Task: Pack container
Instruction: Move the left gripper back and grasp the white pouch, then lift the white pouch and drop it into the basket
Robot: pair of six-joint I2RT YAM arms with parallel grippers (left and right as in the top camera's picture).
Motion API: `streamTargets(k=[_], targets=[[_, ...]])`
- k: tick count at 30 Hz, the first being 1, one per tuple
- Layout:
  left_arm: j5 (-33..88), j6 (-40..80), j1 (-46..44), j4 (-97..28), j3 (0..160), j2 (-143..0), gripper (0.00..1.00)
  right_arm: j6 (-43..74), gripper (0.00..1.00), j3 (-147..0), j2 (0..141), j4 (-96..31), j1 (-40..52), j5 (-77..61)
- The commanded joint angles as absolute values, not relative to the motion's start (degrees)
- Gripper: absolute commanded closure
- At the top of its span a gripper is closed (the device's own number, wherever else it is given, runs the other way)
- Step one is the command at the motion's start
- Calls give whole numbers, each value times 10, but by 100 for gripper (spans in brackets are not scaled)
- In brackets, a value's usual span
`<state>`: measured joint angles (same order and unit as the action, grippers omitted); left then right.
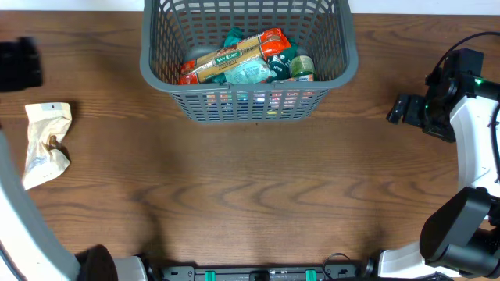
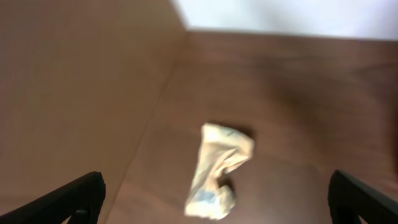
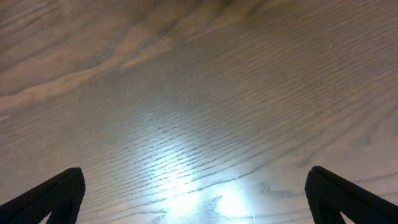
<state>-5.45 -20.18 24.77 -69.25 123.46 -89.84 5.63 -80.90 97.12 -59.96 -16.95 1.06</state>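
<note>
The container, a dark grey slotted basket [image 1: 250, 97], stands at the back centre of the table and holds several grocery packets, among them a long pasta packet [image 1: 234, 61]. A crumpled beige packet [image 1: 45, 144] lies on the table at the far left; it also shows in the left wrist view [image 2: 219, 168]. My left gripper [image 2: 214, 205] is open and hovers above the packet, not touching it; in the overhead view it is a dark blur [image 1: 19, 64]. My right gripper [image 3: 196, 199] is open and empty above bare table at the right [image 1: 406, 109].
The wooden table [image 1: 258, 195] spans the view. The table's left edge [image 2: 155, 106] runs close beside the beige packet. The white right arm [image 1: 473, 148] stands at the right edge.
</note>
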Motion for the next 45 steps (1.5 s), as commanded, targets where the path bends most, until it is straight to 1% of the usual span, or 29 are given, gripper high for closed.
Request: streamTargets(k=[1, 8, 19, 24, 33, 45], targets=[[-60, -192, 300, -696, 1220, -957, 1, 51, 1, -808, 972, -598, -168, 10], [-13, -218, 347, -701, 1220, -1083, 0, 51, 1, -808, 972, -587, -168, 11], [-4, -253, 363, -714, 1219, -1265, 0, 53, 1, -808, 972, -565, -168, 11], [-2, -259, 364, -718, 1218, -1321, 0, 53, 1, -808, 972, -555, -169, 22], [9, -281, 380, -713, 1198, -1368, 0, 54, 1, -808, 972, -538, -169, 21], [9, -287, 400, -647, 1102, -1372, 0, 62, 1, -808, 972, -542, -168, 21]])
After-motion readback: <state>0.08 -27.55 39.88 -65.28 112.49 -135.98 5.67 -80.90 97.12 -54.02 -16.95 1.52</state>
